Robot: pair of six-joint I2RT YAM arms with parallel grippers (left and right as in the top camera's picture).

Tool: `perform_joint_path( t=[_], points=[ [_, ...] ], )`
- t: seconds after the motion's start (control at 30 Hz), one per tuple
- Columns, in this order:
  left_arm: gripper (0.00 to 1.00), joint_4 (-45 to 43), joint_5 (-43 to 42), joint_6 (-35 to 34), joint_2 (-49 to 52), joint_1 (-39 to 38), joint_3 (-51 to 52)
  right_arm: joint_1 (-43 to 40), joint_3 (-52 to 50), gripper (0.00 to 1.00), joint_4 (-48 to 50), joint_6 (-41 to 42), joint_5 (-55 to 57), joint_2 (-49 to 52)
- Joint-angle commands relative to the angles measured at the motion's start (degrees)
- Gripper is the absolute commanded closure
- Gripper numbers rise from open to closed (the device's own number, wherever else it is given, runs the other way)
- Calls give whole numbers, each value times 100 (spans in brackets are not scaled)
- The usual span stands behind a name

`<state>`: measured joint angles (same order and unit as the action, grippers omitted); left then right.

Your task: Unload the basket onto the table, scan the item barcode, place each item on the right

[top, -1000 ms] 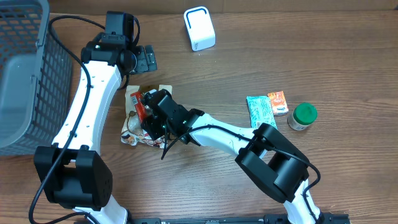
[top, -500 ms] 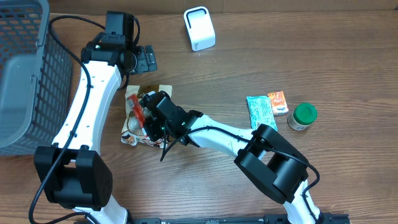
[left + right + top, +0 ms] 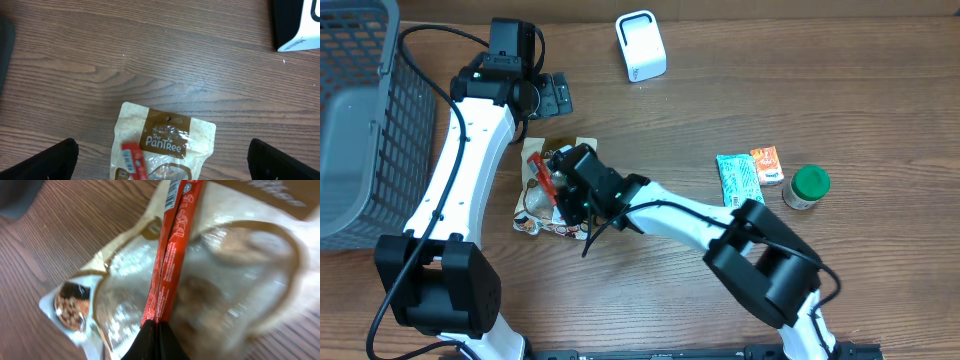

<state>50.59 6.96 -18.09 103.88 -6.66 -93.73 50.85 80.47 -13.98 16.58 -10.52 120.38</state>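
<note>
A thin red stick packet point(image 3: 544, 180) point(image 3: 170, 255) with a barcode at its far end lies over a clear-windowed PanTree snack pouch point(image 3: 532, 207) point(image 3: 240, 280) on the wooden table. My right gripper point(image 3: 562, 192) point(image 3: 157, 330) is shut on the near end of the red stick. My left gripper point(image 3: 555, 95) point(image 3: 162, 162) hangs wide open above the table behind the pouch point(image 3: 170, 135), holding nothing, and the red stick point(image 3: 135, 160) shows at the bottom of its view. The white scanner point(image 3: 640, 45) point(image 3: 295, 25) stands at the back of the table.
A grey mesh basket point(image 3: 360, 120) fills the far left. At the right lie a teal packet point(image 3: 738, 180), a small orange packet point(image 3: 767, 165) and a green-lidded jar point(image 3: 807, 187).
My right jaws have closed onto the red stick packet, which has shifted slightly over the pouch. The left arm has not moved.
</note>
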Motion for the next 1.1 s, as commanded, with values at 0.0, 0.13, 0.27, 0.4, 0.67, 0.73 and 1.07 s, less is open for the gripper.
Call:
perform_joint_path(
  t=[0.0, 0.13, 0.27, 0.4, 0.67, 0.73, 1.07],
  points=[
    [0, -7, 74, -13, -7, -2, -33, -256, 105, 96, -284, -317, 20, -841],
    [0, -4, 72, -13, -7, -2, -33, -625, 105, 96, -1038, -317, 39, -1126],
    [1, -4, 74, -13, -7, -2, -33, -1054, 98, 96, -1716, -315, 39, -1119],
    [0, -7, 72, -13, -7, -2, -33, -1318, 87, 96, -2227, -317, 37, -1054],
    [0, -7, 74, -13, -7, -2, -33, -1351, 85, 96, -2413, -317, 42, -922],
    [0, -7, 72, -13, -7, -2, -33, -1366, 87, 96, -2433, -315, 37, -925],
    [0, -138, 72, -15, -7, -2, -33, -1727, 87, 96, -2457, -295, -920, -1456]
  ],
)
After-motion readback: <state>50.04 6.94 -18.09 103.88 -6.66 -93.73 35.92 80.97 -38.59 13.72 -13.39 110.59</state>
